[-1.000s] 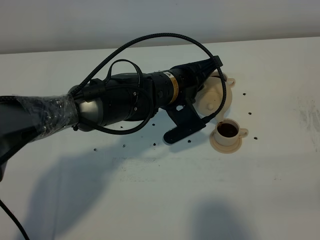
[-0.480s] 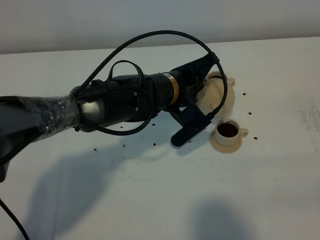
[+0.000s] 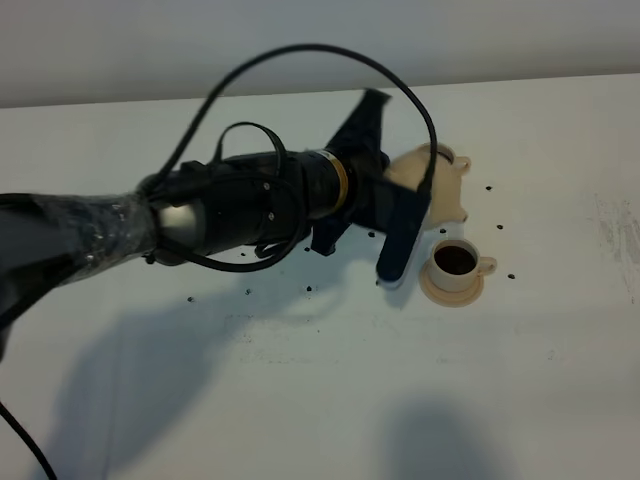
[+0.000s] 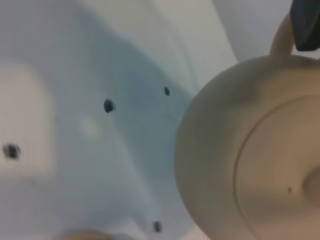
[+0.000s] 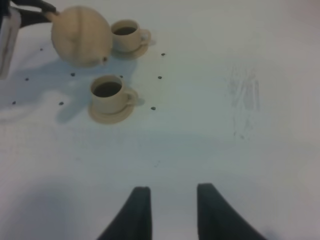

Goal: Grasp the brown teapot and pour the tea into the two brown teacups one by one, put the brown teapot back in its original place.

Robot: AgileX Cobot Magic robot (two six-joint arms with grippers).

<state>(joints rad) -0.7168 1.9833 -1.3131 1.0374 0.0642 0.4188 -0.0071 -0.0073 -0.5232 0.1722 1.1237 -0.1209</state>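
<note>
My left gripper (image 5: 31,11) is shut on the loop handle of the brown teapot (image 3: 432,186), which hangs above the table at the back right. The left wrist view is filled by the teapot's (image 4: 250,150) round body and lid, with a dark fingertip (image 4: 306,25) on the handle. One teacup (image 3: 457,264) on its saucer stands just in front of the teapot, with dark tea in it. The right wrist view shows both teacups (image 5: 108,93) (image 5: 126,33) holding tea, and the teapot (image 5: 82,35) beside them. My right gripper (image 5: 172,192) hovers low, its jaws slightly apart and empty. The original place is hidden.
Several small dark specks (image 3: 499,227) lie scattered on the white table (image 3: 300,380) around the cups. The left arm (image 3: 230,205) with its looping cable (image 3: 300,50) spans the left and middle of the table. A pale wall runs along the far edge.
The left wrist has rolled, swinging its camera bracket round to the right. The teapot has lifted back from its tilt over the near teacup. The right gripper has not moved.
</note>
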